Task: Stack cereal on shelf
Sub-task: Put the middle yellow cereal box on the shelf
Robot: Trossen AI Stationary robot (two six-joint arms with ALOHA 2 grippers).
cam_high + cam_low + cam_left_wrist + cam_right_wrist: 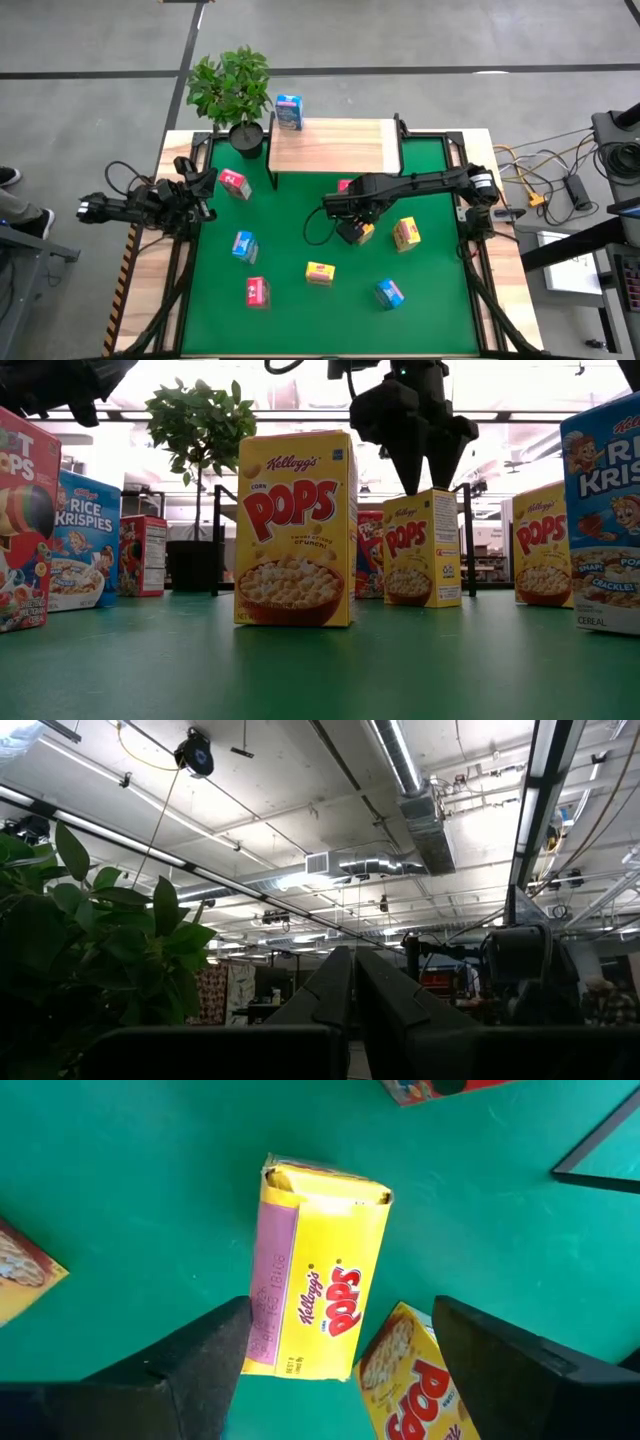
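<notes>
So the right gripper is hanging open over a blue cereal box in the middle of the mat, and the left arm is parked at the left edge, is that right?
Not quite: the box under the right gripper is yellow, not blue. The right wrist view shows a yellow Pops box standing between the open fingers. The rest holds: in the high view, the left gripper waits at the mat's left edge.

Yellow cereal box [320, 1295], red lettering; green mat [300, 240]; light-wood shelf [330, 145]

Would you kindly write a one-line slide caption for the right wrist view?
Open right gripper poised above an upright yellow Corn Pops box on the green mat, a second one beside it.
</notes>
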